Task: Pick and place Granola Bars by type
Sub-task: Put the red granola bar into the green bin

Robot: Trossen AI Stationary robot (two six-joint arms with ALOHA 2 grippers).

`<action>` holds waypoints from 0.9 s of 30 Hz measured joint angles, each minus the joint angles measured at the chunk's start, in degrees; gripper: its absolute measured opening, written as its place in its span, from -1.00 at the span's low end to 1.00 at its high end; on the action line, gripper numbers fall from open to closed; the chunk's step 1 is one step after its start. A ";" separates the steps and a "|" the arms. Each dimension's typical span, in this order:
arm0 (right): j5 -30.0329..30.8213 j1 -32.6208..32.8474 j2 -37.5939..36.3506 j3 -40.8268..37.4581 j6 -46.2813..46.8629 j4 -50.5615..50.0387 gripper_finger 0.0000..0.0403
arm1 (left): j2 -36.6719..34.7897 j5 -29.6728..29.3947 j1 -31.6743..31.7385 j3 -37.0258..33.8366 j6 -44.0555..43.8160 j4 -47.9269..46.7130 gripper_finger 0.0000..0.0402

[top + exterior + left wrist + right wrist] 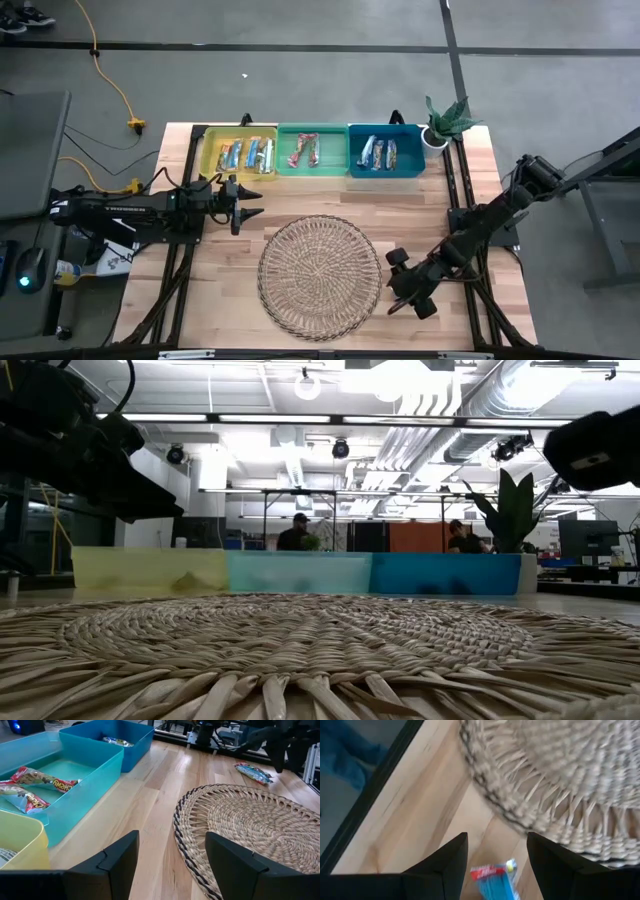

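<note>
Sorted by wrapper into yellow bin, green bin and blue bin. Wicker tray bare. Right gripper hovering beside tray's edge, fingers apart, last blue granola bar lying loose on table between them. Left gripper waiting near yellow bin, fingers spread, holding nothing.

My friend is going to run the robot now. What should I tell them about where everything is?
Left gripper: fingers open, empty, beside the yellow bin.
Right gripper: fingers open, empty, right above the last loose bar.
Bars sit sorted in the yellow bin, the green bin and the blue bin.
The wicker tray holds no bars.
Done: nearly all bars are in the bins.
Left: one blue bar on the table by the tray's right edge, probably belonging in the blue bin.
</note>
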 joint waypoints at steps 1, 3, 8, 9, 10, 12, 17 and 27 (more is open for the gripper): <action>0.50 0.00 0.00 0.00 0.36 0.19 -0.05 | 0.00 0.00 0.02 0.00 0.01 0.00 0.12; 0.64 -0.01 0.00 0.00 0.88 0.21 -0.05 | 0.00 0.02 0.02 0.00 0.00 0.01 0.12; -1.92 1.74 0.00 0.02 0.09 0.39 -0.05 | 0.00 0.02 0.01 0.00 0.01 0.00 0.12; -1.86 2.32 0.00 0.22 -0.28 0.13 -0.05 | 0.00 0.00 0.01 0.00 0.00 0.00 0.12; -1.52 2.83 0.03 0.63 -0.47 -0.58 -0.05 | 0.00 0.01 0.02 0.00 -0.01 0.00 0.12; -1.04 3.66 0.66 2.00 -0.46 -2.58 -0.05 | 0.00 0.02 0.00 0.00 0.01 0.01 0.12; -1.23 5.79 4.00 4.95 -0.20 -8.31 -0.05 | 0.00 0.00 0.02 0.00 0.00 0.00 0.12; -1.44 7.17 12.04 7.53 5.26 -12.16 -0.05 | 0.00 0.00 0.02 0.00 0.01 0.00 0.12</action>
